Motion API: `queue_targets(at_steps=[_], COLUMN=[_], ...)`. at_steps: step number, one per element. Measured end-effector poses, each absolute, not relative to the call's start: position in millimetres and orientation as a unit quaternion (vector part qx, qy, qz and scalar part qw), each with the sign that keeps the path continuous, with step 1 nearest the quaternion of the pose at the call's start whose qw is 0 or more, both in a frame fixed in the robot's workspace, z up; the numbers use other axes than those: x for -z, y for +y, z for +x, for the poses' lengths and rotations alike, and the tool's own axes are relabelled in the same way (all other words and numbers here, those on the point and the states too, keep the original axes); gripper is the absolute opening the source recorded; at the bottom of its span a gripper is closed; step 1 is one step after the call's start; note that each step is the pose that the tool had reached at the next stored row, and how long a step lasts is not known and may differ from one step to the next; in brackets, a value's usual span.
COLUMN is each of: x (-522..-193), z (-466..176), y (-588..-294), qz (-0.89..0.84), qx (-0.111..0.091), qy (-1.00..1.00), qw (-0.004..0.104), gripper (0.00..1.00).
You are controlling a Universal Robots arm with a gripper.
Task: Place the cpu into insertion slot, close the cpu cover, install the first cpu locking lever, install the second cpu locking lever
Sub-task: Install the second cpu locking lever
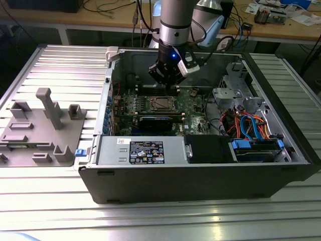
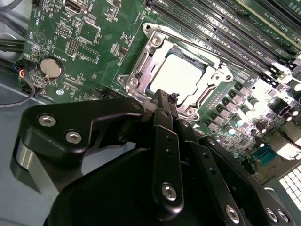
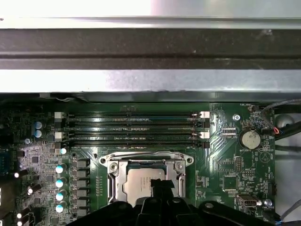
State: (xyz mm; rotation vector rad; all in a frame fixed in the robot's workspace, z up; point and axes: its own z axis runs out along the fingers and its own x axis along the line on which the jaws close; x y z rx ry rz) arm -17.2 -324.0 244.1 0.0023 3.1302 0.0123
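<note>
- You have the arm reaching down into the open computer case [image 1: 200, 170], which lies on its side on the ribbed metal surface [image 1: 60, 65], so the motherboard [image 1: 193, 98] faces up to the tool.
- The gripper [image 1: 172, 86] hangs over the far edge of the socket, near the far wall of the case in the exterior view.
- In the second wrist view the jaws appear pressed together into one narrow tip [image 2: 164, 101], and I see nothing held between them. The tip stands just at the edge of the socket frame; if it touches the frame, I cannot tell.
- The cpu [image 2: 178, 75] sits already in the insertion slot. It is a flat square chip with a pale, dull silver top, and it lies level inside the opening.
- The cpu cover [image 2: 143, 61] looks to be down around the chip: a bright metal frame with a square window, so the top of the chip stays visible through it.
- A thin wire lever [image 3: 146, 153] runs along the far side of the frame in the first wrist view. Whether it is fully locked I cannot judge.
- Beside the socket run the long memory slots [image 3: 131, 127], and a round coin battery [image 3: 249, 139] sits on the board well apart from the socket.
- On the exterior view's left, a grey holder fixture [image 1: 42, 130] stands on the surface, outside the case.
</note>
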Motion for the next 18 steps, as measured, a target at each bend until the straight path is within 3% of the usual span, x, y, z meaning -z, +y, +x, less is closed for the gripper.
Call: queue_targets(at_steps=[18], x=[-248], z=[-17], y=[-335], qz=[0.001], qx=[-0.004], qy=[1.000], qw=[0.006], gripper=[0.11])
